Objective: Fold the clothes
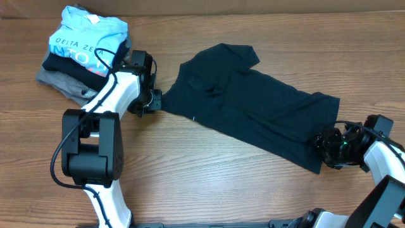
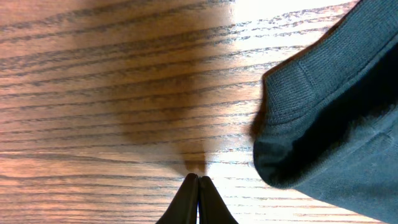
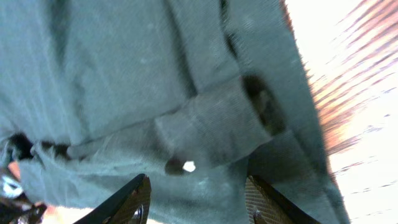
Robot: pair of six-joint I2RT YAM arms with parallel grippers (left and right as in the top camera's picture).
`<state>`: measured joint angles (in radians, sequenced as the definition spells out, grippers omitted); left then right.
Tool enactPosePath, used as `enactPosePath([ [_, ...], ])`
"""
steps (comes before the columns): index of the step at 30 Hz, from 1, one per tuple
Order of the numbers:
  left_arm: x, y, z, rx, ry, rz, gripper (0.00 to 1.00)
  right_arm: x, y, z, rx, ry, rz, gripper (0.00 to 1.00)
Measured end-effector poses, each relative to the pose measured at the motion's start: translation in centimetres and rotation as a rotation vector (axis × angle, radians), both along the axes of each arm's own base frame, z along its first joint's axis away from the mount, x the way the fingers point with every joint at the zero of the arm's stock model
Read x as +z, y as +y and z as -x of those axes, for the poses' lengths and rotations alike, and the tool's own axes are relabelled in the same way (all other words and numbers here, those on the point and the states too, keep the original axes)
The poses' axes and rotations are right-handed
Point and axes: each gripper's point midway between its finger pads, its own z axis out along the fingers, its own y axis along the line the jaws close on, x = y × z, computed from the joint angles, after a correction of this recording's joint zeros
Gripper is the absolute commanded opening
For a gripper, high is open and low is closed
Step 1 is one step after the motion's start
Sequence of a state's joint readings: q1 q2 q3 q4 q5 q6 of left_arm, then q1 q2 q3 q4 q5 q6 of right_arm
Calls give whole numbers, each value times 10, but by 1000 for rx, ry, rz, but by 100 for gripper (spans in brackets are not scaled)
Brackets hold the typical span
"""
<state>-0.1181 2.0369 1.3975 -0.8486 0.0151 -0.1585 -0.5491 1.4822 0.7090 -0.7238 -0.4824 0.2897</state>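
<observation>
Navy-black T-shirt [image 1: 253, 107] flat on the wooden table [image 1: 209, 183], spread out long and slanted, not folded yet. Closest, at the near right end of the cloth: right gripper [image 3: 197, 186], fingers about half way apart, soft bunched cloth right in front of them, no pinch to be seen. Looks ready to grab, not grabbing. Further up, middle of the shirt mostly smooth, a few wrinkles, one sleeve sticking out at the far side. At the other end, just beside the shirt's edge: left gripper [image 2: 198, 182], squeezed shut on nothing, only bare wood under the tips, a strip of wood between tips and cloth. Farthest back, in the far left corner: a pile of other clothes [image 1: 82, 60], light blue shirt [image 1: 85, 35] on top, grey garment [image 1: 60, 79] at the bottom, well apart from the dark one. By the look of it, hardly begun: no fold made, both ends to be picked up first, then sides in, then one half over the other.
</observation>
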Motion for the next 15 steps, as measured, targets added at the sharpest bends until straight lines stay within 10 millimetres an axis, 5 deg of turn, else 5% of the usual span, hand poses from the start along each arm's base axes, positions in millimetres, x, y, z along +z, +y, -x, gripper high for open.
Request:
enactPosePath([
  [3,0,-1,0,0,0,3,4,-2,-5,1,-20,18,23,42],
  [9,0,-1,0,0,1,6,4,-3,-16,-8,-83,2,54,6],
  [14,0,-2,-2,-1,-6,13,4,12,-14,-36,-74,-146,14,5],
  [15,0,-3,-2,-1,-6,16,4,15,-13,-41,-69,-176,4,17],
])
